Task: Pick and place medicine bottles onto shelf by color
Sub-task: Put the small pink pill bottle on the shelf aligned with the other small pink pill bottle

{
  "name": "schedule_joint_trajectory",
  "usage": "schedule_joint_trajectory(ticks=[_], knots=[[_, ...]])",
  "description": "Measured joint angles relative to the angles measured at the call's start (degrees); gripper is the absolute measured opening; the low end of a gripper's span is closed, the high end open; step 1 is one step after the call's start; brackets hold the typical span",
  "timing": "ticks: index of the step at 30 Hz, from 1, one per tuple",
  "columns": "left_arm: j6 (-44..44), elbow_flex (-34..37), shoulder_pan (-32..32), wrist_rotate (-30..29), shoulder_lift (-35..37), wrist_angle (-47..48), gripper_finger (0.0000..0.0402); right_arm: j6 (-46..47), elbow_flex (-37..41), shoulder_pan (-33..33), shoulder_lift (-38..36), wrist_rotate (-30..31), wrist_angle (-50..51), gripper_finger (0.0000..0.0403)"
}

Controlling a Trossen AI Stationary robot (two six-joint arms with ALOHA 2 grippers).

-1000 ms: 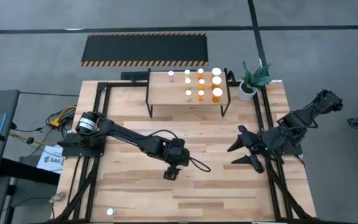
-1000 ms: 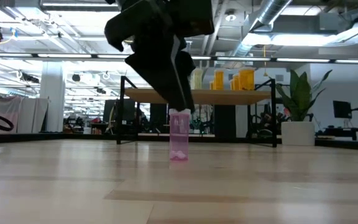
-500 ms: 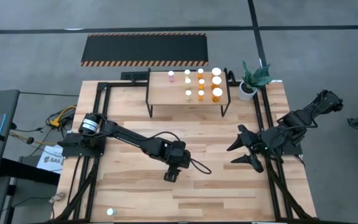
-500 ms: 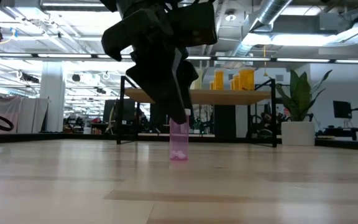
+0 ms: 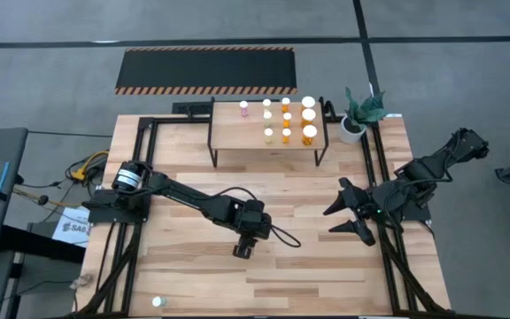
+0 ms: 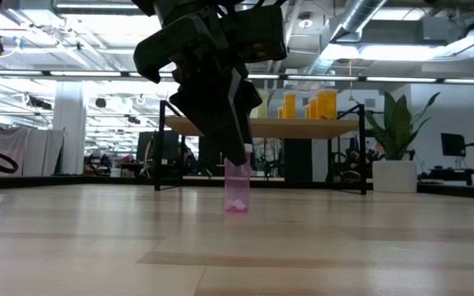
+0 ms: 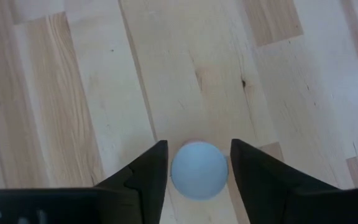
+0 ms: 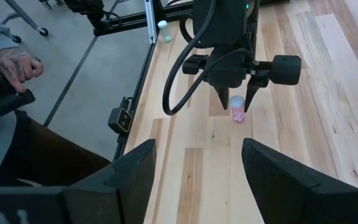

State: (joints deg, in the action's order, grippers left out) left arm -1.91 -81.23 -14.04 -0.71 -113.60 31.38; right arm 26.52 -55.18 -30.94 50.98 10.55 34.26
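While the left pincer point(image 7: 199, 163) straddles the pink bottle point(image 6: 237, 185), fingers narrowed but not clearly gripping, well in front of the shelf point(image 5: 268, 139), an off-centre squeeze could tip it (upright on the counter point(image 5: 326, 266)).

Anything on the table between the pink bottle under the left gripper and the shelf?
No. In the high view only bare planks lie between the pink bottle, under the left gripper, and the shelf.
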Motion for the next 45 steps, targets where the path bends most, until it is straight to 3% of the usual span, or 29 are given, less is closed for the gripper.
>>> schedule_joint_trajectory(ticks=[13, 23, 35, 45], knots=[[0.88, -0.10, 0.01, 0.25, 0.36, 0.32, 0.0113, 0.00, 0.00, 0.00, 0.00, 0.00, 0.00, 0.0260], [3.65, -12.16, 3.70, 0.31, 4.69, 15.94, 0.0110, -0.02, 0.00, 0.00, -0.01, 0.00, 0.02, 0.0260], [2.56, -27.82, 20.15, -2.65, 12.43, 32.03, 0.0110, 0.22, 0.00, 0.84, -0.01, 0.00, -0.52, 0.0260], [-4.35, -30.08, 36.08, 0.48, 13.18, 33.66, 0.0110, 0.42, 0.00, 7.13, -0.02, 0.02, -0.52, 0.0260]])
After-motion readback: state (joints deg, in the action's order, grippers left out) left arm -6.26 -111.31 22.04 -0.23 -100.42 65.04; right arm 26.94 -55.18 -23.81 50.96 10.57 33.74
